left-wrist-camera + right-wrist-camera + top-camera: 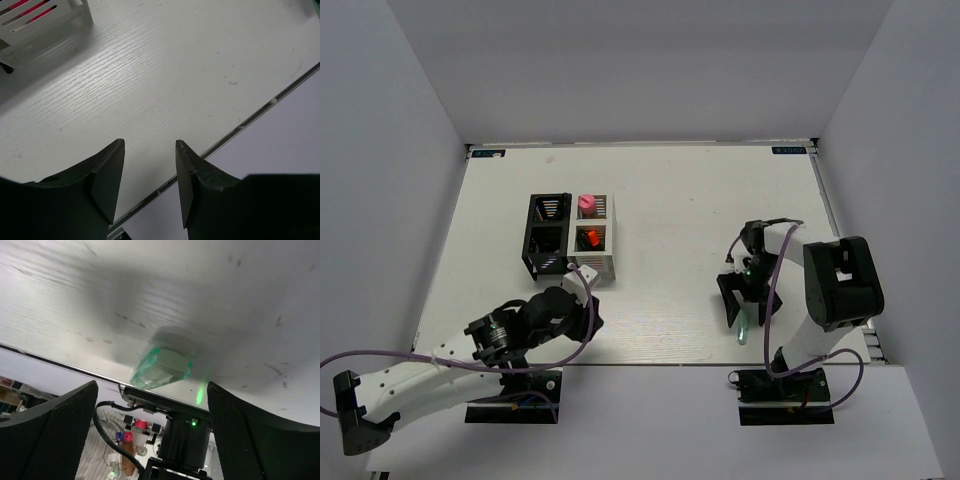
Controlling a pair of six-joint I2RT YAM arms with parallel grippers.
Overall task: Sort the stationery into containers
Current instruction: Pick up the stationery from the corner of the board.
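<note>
The right gripper (746,310) hangs at the near edge of the table (670,200). Its fingers are spread wide on either side of the mint stick (162,369), and neither touches it. The left gripper (149,143) is also apart and empty, raised beside the white organizer (592,240). This holds a pink item (587,204) in its far compartment and an orange-red one (587,238) in its near compartment. The black organizer (548,235) stands just left of it.

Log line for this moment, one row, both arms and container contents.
left gripper: open, empty, near white organizer | right gripper: open, over ungripped mint stick | white organizer: pink item, orange item inside
</note>
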